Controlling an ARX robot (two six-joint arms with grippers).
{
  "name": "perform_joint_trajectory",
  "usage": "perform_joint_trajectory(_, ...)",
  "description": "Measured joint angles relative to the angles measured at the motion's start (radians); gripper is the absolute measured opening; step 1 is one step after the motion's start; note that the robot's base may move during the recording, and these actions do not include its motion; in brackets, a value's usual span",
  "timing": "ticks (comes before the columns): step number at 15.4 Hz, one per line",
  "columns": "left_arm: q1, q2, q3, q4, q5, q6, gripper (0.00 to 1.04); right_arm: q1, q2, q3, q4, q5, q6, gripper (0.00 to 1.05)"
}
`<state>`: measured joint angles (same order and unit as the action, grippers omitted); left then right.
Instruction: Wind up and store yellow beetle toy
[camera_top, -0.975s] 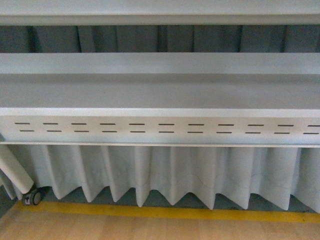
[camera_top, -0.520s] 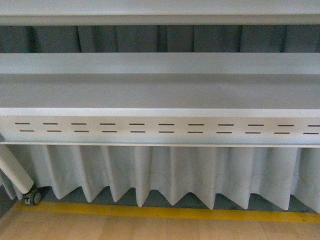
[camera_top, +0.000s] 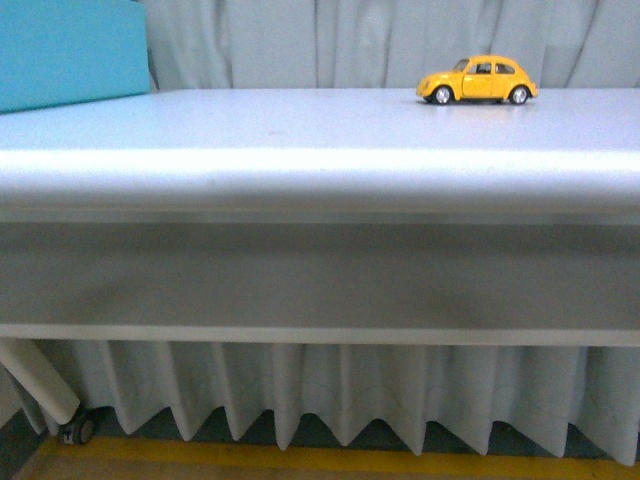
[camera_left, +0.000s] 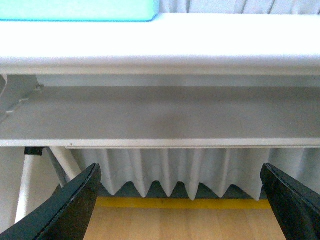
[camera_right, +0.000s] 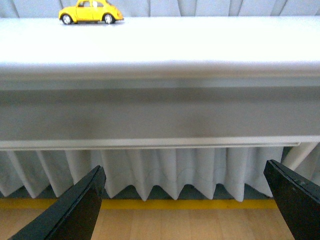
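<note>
We see the yellow toy car (camera_top: 478, 80) standing on its wheels on the white table (camera_top: 300, 125). In the front view it is at about one o'clock, close to the far edge, with its side turned to us and the grey curtain (camera_top: 330, 40) behind it. A blue box (camera_top: 68, 50) sits on the same table at about eleven o'clock, well apart from the car. Under the table top hangs a pleated white cloth (camera_top: 350, 390). Below it a yellow line (camera_top: 300, 460) runs on the floor, and at seven o'clock there is a small wheel (camera_top: 76, 430). Our left gripper (camera_left: 180, 170) is spread wide, its black fingers (camera_left: 75, 205) holding nothing, and it faces the table's front edge. Our right gripper (camera_right: 185, 167) is spread wide in the same way and is also empty. Its camera shows the car (camera_right: 91, 12) far back on the table.
</note>
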<state>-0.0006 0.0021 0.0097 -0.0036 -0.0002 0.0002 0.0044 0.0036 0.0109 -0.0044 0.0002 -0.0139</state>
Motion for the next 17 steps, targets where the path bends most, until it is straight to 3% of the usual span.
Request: perform_joint_trajectory(17,0.0,0.0,0.0,0.005,-0.001,0.0,0.98,0.0,0.0,0.0,0.005,-0.001,0.003,0.98)
